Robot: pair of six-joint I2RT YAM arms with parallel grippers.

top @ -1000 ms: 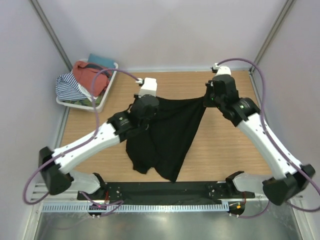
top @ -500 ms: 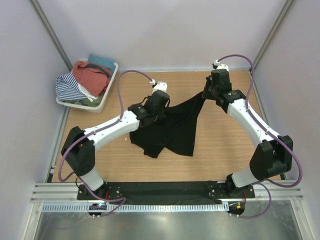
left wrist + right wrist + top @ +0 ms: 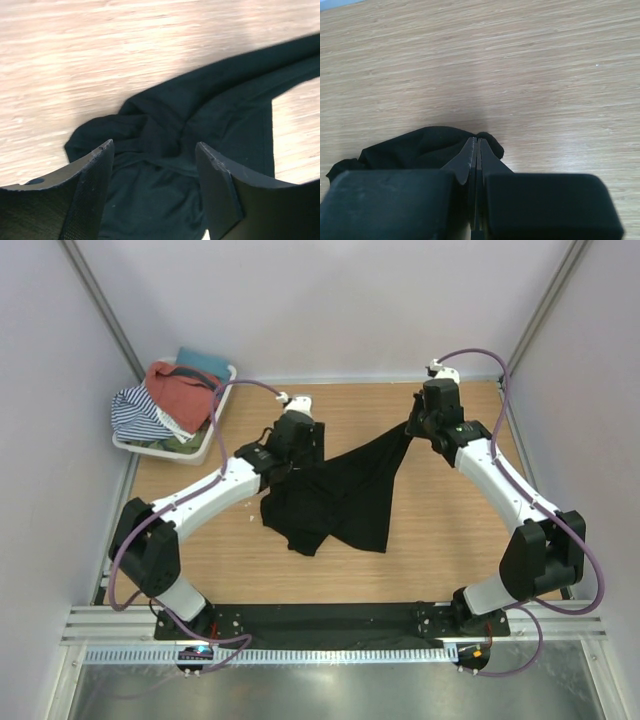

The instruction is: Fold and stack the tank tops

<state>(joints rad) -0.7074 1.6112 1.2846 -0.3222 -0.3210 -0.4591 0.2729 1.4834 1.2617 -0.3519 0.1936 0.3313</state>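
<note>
The black tank top [image 3: 335,495] lies crumpled on the wooden table, one corner stretched up to the far right. My right gripper [image 3: 410,435] is shut on that corner; the right wrist view shows the closed gripper [image 3: 476,142] with black cloth [image 3: 420,147] bunched around it. My left gripper [image 3: 300,452] hovers over the top's left part. Seen from the left wrist, that gripper [image 3: 154,147] is open, nothing between its fingers and the black cloth [image 3: 170,125] lying below. The rust-red tank top [image 3: 180,390] sits in the basket.
A white basket [image 3: 214,430] at the far left corner holds the rust-red top, a striped garment [image 3: 135,410] and a teal item [image 3: 200,358]. Enclosure walls close in on the left, right and back. Bare wood [image 3: 450,530] shows to the right of the cloth.
My left gripper has opened, let go of the black top and moved lower. The top has dropped from its spread hang into a heap; the right gripper keeps its corner.
</note>
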